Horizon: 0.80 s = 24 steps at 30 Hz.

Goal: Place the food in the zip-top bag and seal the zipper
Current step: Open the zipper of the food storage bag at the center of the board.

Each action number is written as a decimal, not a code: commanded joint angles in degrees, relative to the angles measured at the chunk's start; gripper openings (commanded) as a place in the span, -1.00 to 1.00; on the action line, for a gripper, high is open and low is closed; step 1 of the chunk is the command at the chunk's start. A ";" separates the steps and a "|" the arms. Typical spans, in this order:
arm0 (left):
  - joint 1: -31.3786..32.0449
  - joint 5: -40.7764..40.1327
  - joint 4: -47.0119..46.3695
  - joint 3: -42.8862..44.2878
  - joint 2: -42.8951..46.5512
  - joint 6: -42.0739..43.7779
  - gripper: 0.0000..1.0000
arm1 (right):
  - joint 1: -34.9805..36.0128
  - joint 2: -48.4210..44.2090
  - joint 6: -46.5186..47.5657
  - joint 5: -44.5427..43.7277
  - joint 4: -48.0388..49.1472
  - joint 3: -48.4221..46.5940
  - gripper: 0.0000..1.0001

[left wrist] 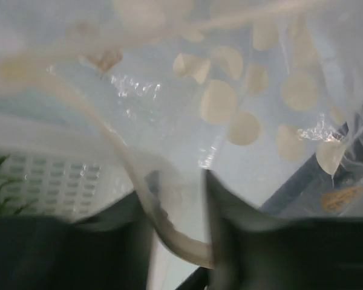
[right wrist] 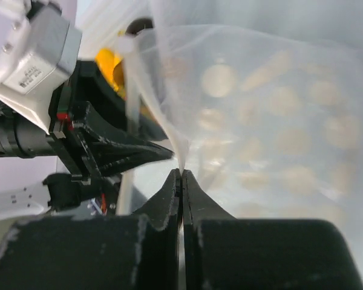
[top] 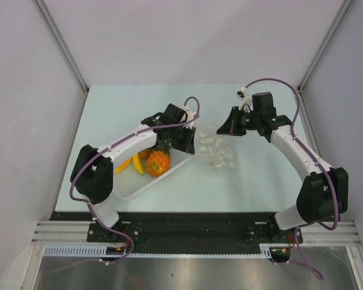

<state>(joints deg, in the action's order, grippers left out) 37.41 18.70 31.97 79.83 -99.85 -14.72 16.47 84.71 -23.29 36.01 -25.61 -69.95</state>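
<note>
A pale blue surface (top: 260,181) carries one white perforated plastic basket (top: 133,188) near its front left and one clear soft zip-top bag printed with white dots (top: 221,152) at its middle, just right of the basket.

Four toy fruits lie in the basket: one orange pineapple with a green crown (top: 158,163), one yellow banana (top: 137,165), one orange piece (top: 123,164) and one brownish round fruit (top: 144,153). The bag holds none of them.

The white left arm (top: 127,144) crosses above the basket and covers part of the fruit. Its left hand (left wrist: 178,181) sits at the bag's left end, fingers apart, with the thin whitish zipper strip (left wrist: 126,162) running between them.

The right hand (right wrist: 181,174) is at the bag's far side, fingers pressed together, pinching the bag's thin plastic edge and holding it raised. In the right wrist view the left hand shows just behind the lifted plastic.
</note>
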 commanded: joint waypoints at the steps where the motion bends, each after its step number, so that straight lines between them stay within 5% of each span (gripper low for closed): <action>1: -4.44 1.34 -0.42 -2.84 5.10 2.41 -0.64 | -4.07 -4.28 3.41 -2.78 1.00 1.22 -1.00; 2: -6.02 1.17 0.28 -2.75 5.63 3.37 -0.94 | -4.77 -5.33 4.38 -3.22 0.39 1.57 -1.00; 3: -6.64 0.64 0.90 -2.58 5.81 5.99 -1.00 | -5.39 -5.69 5.52 -4.27 -1.01 1.92 -1.00; 8: -6.56 -2.00 2.14 -2.93 7.65 12.60 -1.00 | -8.91 -9.29 11.06 -6.92 -4.19 5.00 -1.00; 14: -1.39 -1.30 4.24 0.76 7.48 18.40 -1.00 | -7.34 -11.58 13.79 0.02 -4.80 8.16 -0.99; 20: 5.03 -2.35 6.52 5.07 7.39 23.15 -1.00 | -1.80 -12.99 18.62 -6.82 -7.00 5.45 -0.34; 24: 6.54 -2.27 8.37 6.30 6.78 24.39 -1.00 | 0.49 -12.99 23.02 -12.88 -8.76 2.55 -0.32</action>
<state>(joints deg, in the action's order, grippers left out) 42.70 16.82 37.71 83.29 -94.32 6.13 15.53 73.71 -5.96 29.89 -33.06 -62.83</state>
